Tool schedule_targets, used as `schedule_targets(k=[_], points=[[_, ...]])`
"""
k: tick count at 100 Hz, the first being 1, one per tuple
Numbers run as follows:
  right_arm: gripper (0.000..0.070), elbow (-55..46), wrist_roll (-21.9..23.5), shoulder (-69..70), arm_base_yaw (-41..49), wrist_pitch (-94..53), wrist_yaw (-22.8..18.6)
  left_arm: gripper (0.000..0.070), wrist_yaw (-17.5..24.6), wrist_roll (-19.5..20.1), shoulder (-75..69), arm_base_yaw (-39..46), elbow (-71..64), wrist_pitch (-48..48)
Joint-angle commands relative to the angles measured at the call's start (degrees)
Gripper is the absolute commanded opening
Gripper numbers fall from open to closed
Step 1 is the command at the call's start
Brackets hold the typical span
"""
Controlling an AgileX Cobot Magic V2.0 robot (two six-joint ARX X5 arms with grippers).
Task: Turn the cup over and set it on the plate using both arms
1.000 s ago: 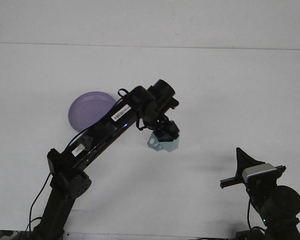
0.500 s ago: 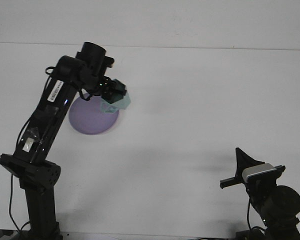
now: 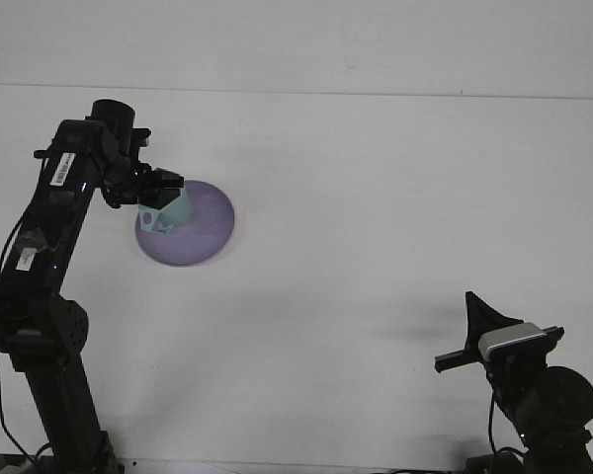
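While my left gripper [image 3: 158, 200] clamps the pale teal cup [image 3: 168, 212] over the purple plate [image 3: 203, 232] near the table's left edge, I judge it light, rigid, wall-held; right gripper's state: empty, but open or closed, cannot tell.

A white table [image 3: 376, 217] fills nearly the whole frame, its surface plain and matte. Its far edge runs straight across the upper part of the frame, and above that line stands a pale wall [image 3: 296, 39]. Soft grey shadows lie on the table in the lower left and lower right of the frame.
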Motion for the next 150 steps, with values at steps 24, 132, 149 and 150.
schedule_targets(k=[24, 132, 149, 150], points=[[0.0000, 0.2, 0.2, 0.3, 0.1, 0.3, 0.0, 0.0013, -2.4, 0.8, 2.6, -0.9, -0.2, 4.7], [0.0000, 0.2, 0.4, 0.3, 0.1, 0.3, -0.2, 0.0503, -2.4, 0.6, 0.2, -0.6, 5.8, -4.2], [0.0000, 0.2, 0.4, 0.3, 0.1, 0.3, -0.2, 0.0438, -2.4, 0.3, -9.5, -0.7, 5.7, -4.9], [0.0000, 0.2, 0.4, 0.3, 0.1, 0.2, -0.2, 0.0415, -2.4, 0.3, -10.1, -0.7, 5.7, -4.9]])
